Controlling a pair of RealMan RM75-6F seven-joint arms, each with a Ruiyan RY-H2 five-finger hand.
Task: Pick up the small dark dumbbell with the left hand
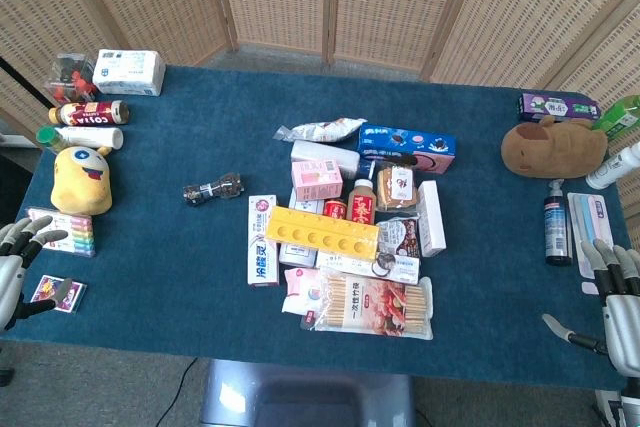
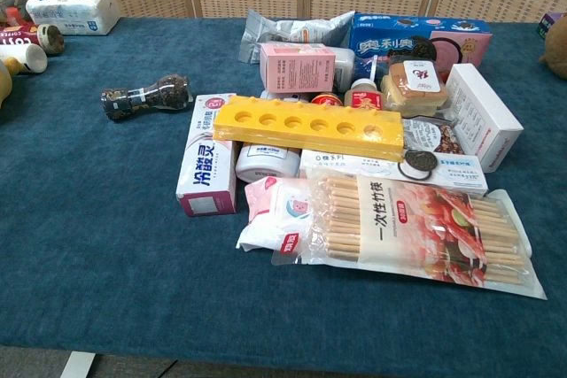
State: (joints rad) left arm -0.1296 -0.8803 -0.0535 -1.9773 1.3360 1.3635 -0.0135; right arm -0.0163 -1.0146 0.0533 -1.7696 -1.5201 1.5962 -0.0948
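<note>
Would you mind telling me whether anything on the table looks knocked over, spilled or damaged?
Nothing looks spilled or broken. The middle is an untidy heap: a yellow tray lies across several boxes at a slant. The small dark dumbbell lies on its side, apart from the heap, on the cloth.

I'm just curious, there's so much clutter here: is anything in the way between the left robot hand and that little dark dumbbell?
Nothing visible. Bare cloth lies between the left robot hand and the dumbbell; the yellow plush sits beside that path.
</note>
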